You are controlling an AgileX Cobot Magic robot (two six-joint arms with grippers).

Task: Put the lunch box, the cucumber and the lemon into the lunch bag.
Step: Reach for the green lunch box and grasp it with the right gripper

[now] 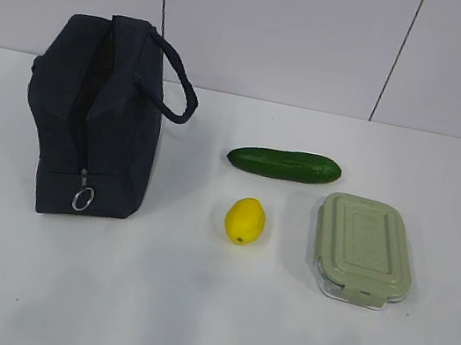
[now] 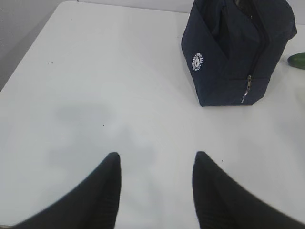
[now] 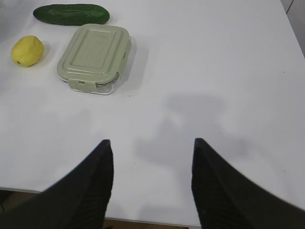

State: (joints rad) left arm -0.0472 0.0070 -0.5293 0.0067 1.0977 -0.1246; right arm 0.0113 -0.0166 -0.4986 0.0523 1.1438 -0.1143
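You had both arms held back over the white surface (image 1: pixel 189 308), with nothing gripped. The left end effector (image 2: pixel 156 160) stood with its fingers spread apart over bare surface, well short of the lunch bag (image 2: pixel 238 52). The right end effector (image 3: pixel 151 147) was likewise spread, empty, and well apart from the lunch box (image 3: pixel 95 57).

The lunch bag (image 1: pixel 101 118) stood upright at the left, its top gaping and its zipper ring (image 1: pixel 83 198) hanging low on the near end. The cucumber (image 1: pixel 284 163) lay crosswise near the middle, the lemon (image 1: pixel 245 221) just in front of it, and the lunch box (image 1: pixel 364 248) to the right with its green lid on.
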